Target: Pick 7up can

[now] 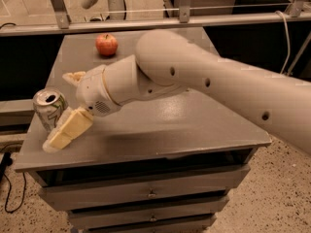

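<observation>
The 7up can point(49, 108) stands upright near the left front of the grey table point(160, 130), whitish-silver with green and red marks and an open top. My gripper point(60, 108) is at the can, open, with its two cream fingers on either side: one finger point(68, 129) lies in front of the can, the other point(74, 76) reaches behind it. The fingers have not closed on the can. My white arm stretches in from the right across the table.
A red apple point(106, 44) sits at the back of the table. A metal rail point(160, 21) runs behind the table. Drawers point(150, 193) are below the tabletop. A cable point(9, 188) lies on the floor at the left.
</observation>
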Robot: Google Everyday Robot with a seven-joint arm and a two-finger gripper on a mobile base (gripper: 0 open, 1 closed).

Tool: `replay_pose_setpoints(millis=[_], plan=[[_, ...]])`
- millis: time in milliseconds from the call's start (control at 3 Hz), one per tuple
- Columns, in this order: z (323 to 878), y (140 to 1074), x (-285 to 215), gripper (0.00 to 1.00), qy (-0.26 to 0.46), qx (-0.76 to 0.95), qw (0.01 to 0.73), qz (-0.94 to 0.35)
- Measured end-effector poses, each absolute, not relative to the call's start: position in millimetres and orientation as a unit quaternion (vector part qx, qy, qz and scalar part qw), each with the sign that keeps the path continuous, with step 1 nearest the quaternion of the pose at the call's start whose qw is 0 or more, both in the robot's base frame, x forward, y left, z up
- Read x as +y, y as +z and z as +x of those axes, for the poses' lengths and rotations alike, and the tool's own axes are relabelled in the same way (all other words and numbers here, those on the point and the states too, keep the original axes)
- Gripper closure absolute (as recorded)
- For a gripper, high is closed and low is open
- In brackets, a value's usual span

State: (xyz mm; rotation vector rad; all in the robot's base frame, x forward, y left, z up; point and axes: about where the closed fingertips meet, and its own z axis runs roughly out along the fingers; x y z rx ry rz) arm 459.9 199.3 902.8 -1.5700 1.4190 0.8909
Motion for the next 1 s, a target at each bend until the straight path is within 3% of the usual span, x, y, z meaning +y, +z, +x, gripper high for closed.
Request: replay_pose_setpoints(millis=[333,667,1000], plan=[[468,897,215,0.00,0.363,0.563,0.423,-0.610],[484,886,220,0.16,0.366,0.571,0.436,-0.592],[502,885,217,0.40,0.363,0.577,0.454,-0.575]])
